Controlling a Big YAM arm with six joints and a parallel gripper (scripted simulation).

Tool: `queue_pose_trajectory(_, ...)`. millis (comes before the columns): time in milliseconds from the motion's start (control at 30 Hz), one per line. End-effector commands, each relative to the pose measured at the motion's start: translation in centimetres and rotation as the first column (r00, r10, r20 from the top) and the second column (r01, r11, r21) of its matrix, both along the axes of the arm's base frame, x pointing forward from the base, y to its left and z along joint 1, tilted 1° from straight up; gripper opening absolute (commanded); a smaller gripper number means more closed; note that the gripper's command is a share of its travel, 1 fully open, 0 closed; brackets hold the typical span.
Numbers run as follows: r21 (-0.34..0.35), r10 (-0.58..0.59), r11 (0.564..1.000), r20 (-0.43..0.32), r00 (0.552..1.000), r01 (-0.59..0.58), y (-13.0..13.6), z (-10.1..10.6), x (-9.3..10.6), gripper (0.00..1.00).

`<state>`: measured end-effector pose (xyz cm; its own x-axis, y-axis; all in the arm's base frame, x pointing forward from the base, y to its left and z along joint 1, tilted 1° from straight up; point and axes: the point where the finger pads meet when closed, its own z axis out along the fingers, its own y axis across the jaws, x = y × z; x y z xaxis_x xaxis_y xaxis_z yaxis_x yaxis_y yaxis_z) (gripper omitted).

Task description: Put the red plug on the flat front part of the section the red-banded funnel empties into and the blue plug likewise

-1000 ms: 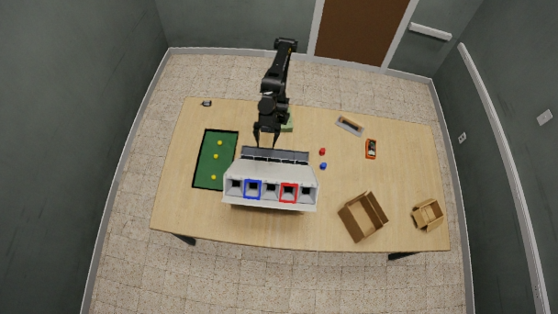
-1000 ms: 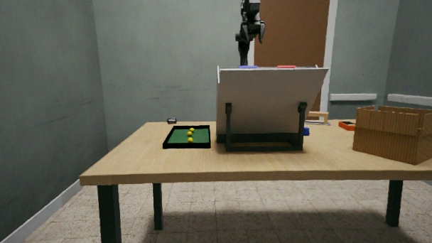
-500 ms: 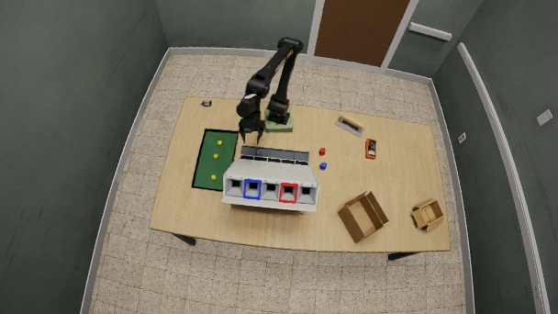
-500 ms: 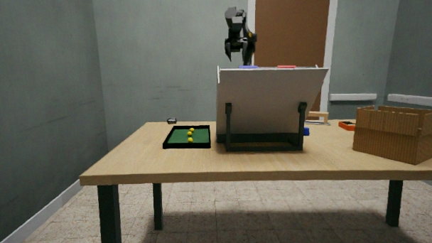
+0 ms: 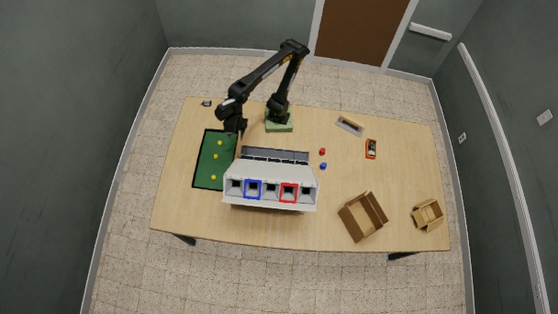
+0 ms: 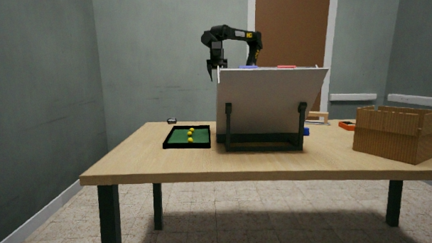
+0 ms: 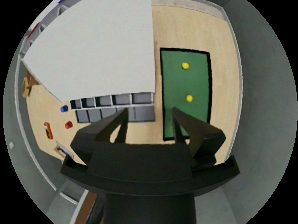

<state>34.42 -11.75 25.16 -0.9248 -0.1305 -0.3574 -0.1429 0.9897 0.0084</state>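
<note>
Over the table [image 5: 294,225] [image 6: 249,175] [image 7: 227,60], top view: gripper [image 5: 234,138] [image 6: 217,76] [image 7: 150,111] is at the near-robot end of the green marble tray [image 5: 195,176] [image 6: 186,146] [image 7: 210,85], on the side next to the funnel unit. Three yellow marbles lie spread along the tray. Five funnels in a row; blue-banded funnel [image 5: 246,189] is second from the tray side, red-banded funnel [image 5: 282,193] fourth. Pale cover [image 5: 271,170] [image 6: 266,96] [image 7: 100,55] hides the pipes. Red plug [image 5: 322,151] [image 7: 68,125] and blue plug [image 5: 323,165] [image 6: 306,131] [image 7: 64,108] sit on the table beside the unit, at the end away from the marbles, near each other but apart. Neither is on a section.

Exterior view: gripper points down at about the height of the unit's top edge, well above the table. One finger shows past the cover's edge; the other is not clear. All three marbles in the tray. Blue plug peeks out past the stand; red plug can't be made out.

Wrist view: fingers parted, nothing between them. Section row [image 7: 142,114] shows past the fingertips, flat front parts bare of plugs. Two marbles visible in the tray. Both plugs off the far end of the row, red plug nearer the orange box [image 7: 48,130].

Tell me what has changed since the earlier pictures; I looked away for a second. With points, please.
The arm swung toward the green tray [image 5: 205,172] [image 6: 186,146] [image 7: 200,100], and the gripper [image 5: 235,138] [image 7: 150,111] came lower, now over the tray's edge nearest the sectioned bin. Nothing was taken hold of or let go. The marbles, both plugs and the funnel unit stayed put.
</note>
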Motion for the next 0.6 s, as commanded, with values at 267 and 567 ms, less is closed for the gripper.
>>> queue_pose_trajectory(267,-0.046,0.05,0.997,-0.162,0.986,-0.058,-7.6,-6.9,-3.8,0.56)
queue_pose_trajectory(567,-0.057,0.046,0.996,-0.26,0.964,-0.062,-12.0,-10.9,-6.3,0.56)
